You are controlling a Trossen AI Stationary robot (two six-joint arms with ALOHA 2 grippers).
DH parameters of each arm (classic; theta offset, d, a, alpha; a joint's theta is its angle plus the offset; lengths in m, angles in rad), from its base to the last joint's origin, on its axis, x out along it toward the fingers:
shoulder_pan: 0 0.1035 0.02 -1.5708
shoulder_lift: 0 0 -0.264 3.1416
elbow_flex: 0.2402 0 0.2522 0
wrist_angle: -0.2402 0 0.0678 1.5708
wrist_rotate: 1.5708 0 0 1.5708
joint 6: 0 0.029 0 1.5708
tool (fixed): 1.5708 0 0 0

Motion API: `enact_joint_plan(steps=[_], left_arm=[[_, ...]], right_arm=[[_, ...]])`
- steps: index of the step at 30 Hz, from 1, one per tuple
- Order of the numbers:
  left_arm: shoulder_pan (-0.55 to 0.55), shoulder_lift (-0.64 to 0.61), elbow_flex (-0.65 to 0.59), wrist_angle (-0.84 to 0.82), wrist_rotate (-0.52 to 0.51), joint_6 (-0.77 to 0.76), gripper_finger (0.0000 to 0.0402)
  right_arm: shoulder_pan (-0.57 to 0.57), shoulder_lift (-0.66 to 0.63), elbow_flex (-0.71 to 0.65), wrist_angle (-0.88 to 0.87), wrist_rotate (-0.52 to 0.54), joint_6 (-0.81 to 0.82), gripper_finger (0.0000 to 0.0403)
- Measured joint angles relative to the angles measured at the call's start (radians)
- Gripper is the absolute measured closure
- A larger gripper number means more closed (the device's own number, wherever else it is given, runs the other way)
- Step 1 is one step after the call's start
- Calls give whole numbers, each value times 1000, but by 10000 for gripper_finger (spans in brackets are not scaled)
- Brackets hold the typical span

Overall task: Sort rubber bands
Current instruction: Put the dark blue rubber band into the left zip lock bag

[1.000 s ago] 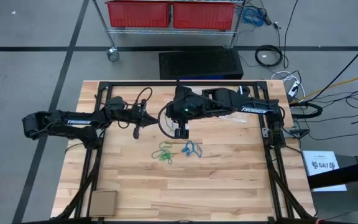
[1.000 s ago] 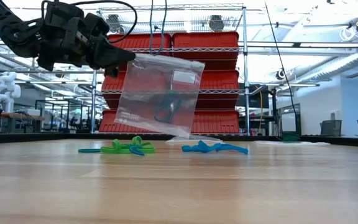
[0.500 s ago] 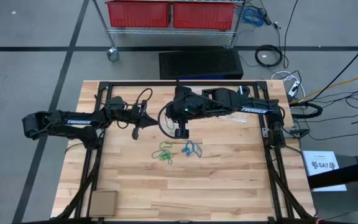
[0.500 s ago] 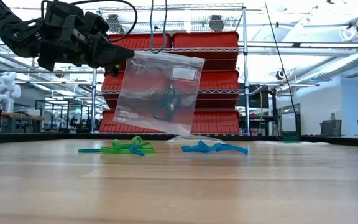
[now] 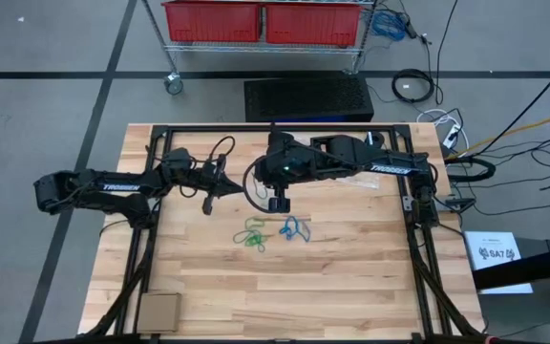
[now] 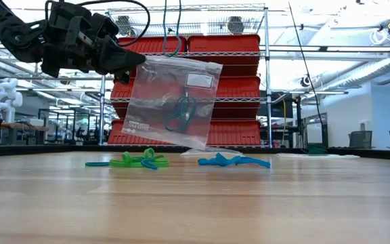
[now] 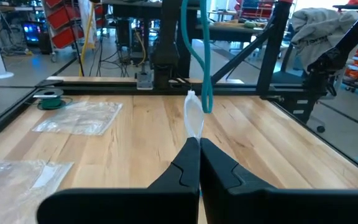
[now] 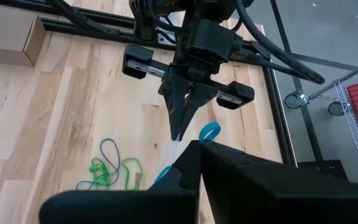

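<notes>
A clear zip bag [image 6: 156, 95] hangs above the table from my left gripper [image 6: 137, 61], which is shut on it; a few dark and teal rubber bands [image 6: 180, 112] lie inside. My right gripper [image 8: 199, 146] is shut just above the bag and out of the low view. A teal rubber band [image 7: 204, 74] hangs from it down to the bag's top edge. A clump of green bands [image 5: 250, 235] and a clump of blue bands [image 5: 292, 228] lie flat on the table under the bag. My left gripper pinches the bag's top corner [image 6: 143, 64] between its two fingers, coming level from the table's left. The bag hangs below, clear of the table, tilted a little, its edge [image 7: 193, 118] toward the wrist camera. My right gripper points down with the teal band's loop [image 8: 210, 131] showing just past its fingertips. Its own fingers hide the place of contact. The band hangs slack and long [image 6: 172, 41] with its lower end at the bag's top edge.
Two more clear bags [image 7: 82, 117] [image 7: 11, 174] and a green coil [image 7: 50, 99] lie toward the table's right. A cardboard box [image 5: 158, 311] sits at the near left corner. Black frame rails [image 5: 151, 239] run along the table's sides. A wire rack with red bins [image 6: 222, 88] stands behind.
The bag has swayed a little below my left gripper, its lower corner swinging to the left and back; both grippers have kept their places.
</notes>
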Motion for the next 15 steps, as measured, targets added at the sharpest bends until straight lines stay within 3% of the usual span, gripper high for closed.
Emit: enact_joint_plan(steps=[15], left_arm=[[0,0,0,-1,25,5,401]], right_arm=[[-4,-2,0,0,5,-12,403]])
